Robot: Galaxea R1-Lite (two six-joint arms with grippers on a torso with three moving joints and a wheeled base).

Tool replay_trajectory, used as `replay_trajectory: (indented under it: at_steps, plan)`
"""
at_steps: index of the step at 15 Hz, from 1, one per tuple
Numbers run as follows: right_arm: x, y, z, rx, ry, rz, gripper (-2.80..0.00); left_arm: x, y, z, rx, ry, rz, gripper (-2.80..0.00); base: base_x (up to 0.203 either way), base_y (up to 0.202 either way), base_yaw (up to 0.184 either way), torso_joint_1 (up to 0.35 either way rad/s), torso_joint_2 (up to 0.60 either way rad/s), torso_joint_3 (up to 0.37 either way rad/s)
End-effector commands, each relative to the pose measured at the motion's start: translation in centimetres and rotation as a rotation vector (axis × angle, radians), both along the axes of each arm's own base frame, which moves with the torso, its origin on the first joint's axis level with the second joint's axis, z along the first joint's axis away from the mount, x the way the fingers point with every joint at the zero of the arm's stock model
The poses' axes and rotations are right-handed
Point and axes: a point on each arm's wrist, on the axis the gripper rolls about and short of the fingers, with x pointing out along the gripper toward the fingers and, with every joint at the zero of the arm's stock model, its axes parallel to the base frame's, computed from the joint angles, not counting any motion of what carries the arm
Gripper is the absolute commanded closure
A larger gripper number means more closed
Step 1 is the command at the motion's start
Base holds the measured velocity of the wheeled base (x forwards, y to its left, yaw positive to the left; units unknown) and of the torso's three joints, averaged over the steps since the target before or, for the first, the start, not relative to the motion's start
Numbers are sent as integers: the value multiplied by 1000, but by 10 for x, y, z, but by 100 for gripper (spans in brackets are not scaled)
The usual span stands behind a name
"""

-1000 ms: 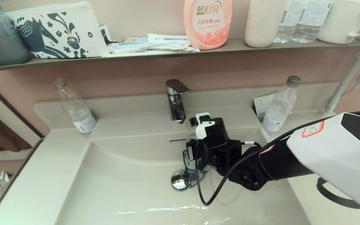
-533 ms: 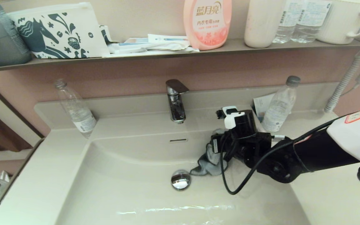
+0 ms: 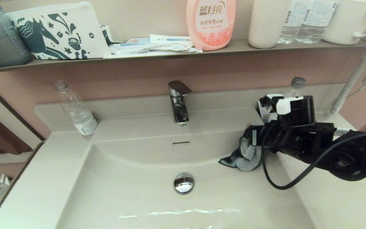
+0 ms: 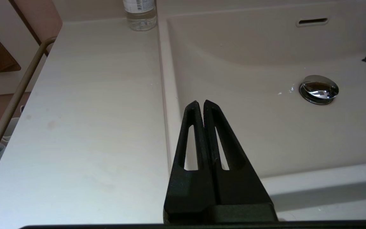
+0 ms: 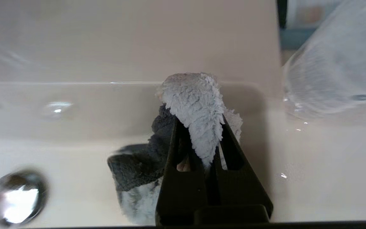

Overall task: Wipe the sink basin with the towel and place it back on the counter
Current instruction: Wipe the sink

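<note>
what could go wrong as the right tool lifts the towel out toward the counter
The right tool pinches only one fold of the towel; most hangs loose, so it might slip back into the sink basin. The capped water bottle stands just behind the wrist and could be knocked over. The trailing corner could drag along the basin wall.

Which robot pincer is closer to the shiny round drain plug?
Right. The right pincer holds the grey towel beside the round chrome drain plug; the left pincer sits over the basin's left edge.
</note>
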Motion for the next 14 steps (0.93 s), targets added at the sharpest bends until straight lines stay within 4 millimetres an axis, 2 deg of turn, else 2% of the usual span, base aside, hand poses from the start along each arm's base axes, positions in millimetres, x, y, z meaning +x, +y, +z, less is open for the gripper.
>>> replay_trajectory:
  at_steps: [1,4,7,11,14]
  plan:
    - [-16,-3,34,41,-75,20,0,0,0,0,0,-1,1,0,0,0,0,0,0,0]
    - [-31,10,69,100,-171,77,0,0,0,0,0,-1,1,0,0,0,0,0,0,0]
    - [-35,22,92,144,-239,107,0,0,0,0,0,-1,1,0,0,0,0,0,0,0]
    - [-24,33,95,149,-262,105,0,0,0,0,0,-1,2,0,0,0,0,0,0,0]
    - [-8,54,78,124,-284,93,0,0,0,0,0,-1,1,0,0,0,0,0,0,0]
